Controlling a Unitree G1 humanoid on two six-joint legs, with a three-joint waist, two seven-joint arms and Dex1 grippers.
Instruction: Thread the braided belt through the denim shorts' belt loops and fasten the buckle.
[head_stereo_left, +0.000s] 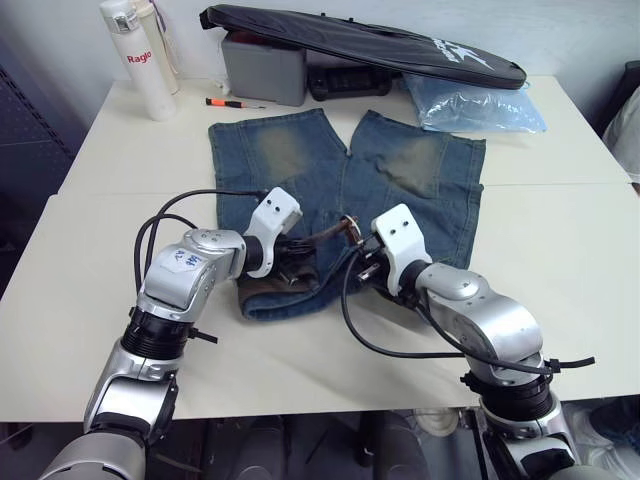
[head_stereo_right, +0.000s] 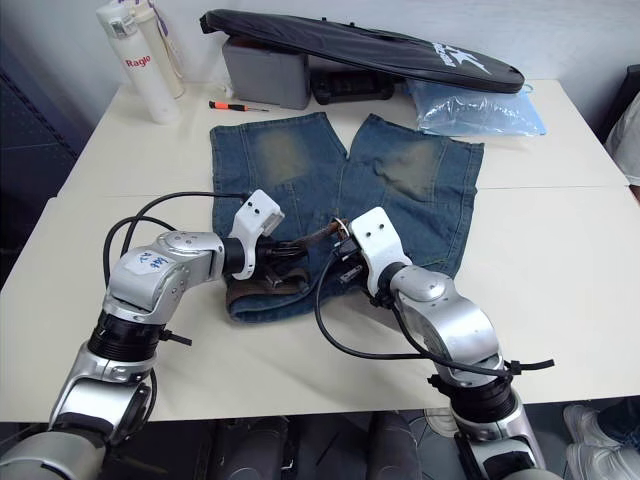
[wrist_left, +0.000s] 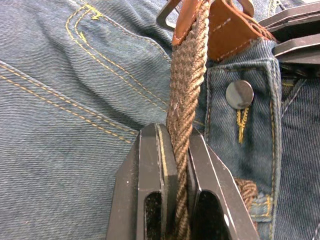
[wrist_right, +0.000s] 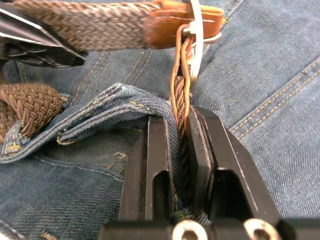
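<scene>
Dark-brown braided belt (wrist_left: 186, 90) — tan tip, apparently threading the buckle (wrist_right: 196, 30) — pinched taut.

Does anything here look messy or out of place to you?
Nothing looks spilled or broken. The denim shorts lie flat except at the waistband, which is bunched and folded over where both grippers pinch the braided belt. The buckle is lifted off the cloth.

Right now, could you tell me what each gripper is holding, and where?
Both grip the braided belt: left gripper on the woven strap, right gripper just below the buckle.
</scene>
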